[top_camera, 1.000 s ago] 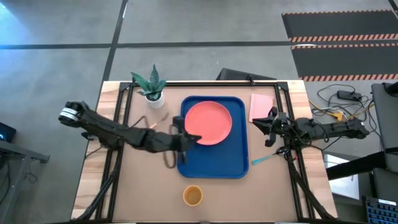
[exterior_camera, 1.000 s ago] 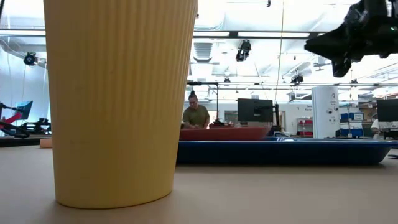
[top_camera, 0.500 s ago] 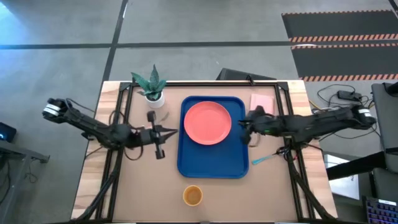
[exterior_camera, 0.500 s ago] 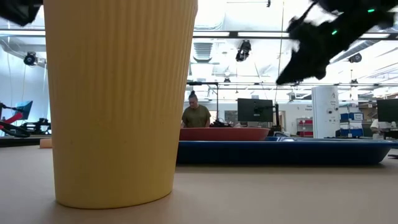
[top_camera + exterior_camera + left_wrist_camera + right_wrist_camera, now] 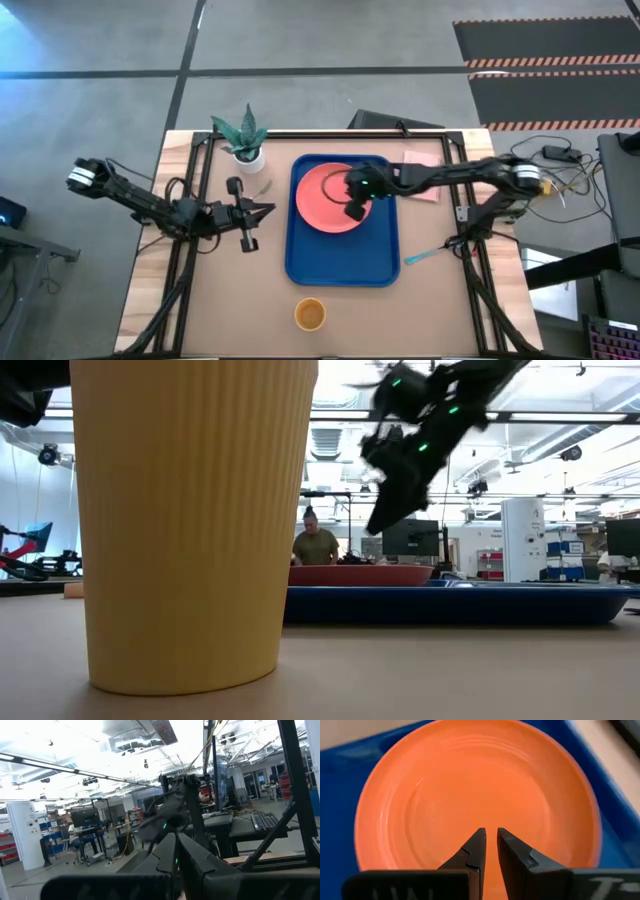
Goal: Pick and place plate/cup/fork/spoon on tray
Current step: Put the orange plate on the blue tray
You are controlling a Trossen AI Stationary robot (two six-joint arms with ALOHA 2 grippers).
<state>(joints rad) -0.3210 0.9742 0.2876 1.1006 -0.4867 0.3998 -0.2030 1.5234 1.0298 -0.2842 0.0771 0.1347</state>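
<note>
The plate [image 5: 329, 197] lies in the far half of the tray [image 5: 342, 264], mid-worktop. Above the plate hangs the right hand [image 5: 354, 209], fingers nearly together, gripping nothing. The cup [image 5: 309, 314] stands near the front edge. The left hand [image 5: 243, 214], closed and empty, waits left of the tray.

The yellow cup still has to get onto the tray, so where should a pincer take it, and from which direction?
Take the cup by its rim wall, coming straight down from above. It stands upright with its mouth open near the table's front edge, apart from the tray, so one finger could go inside and one outside. Its ribbed, tapering sides would probably suit a side grip less.
</note>
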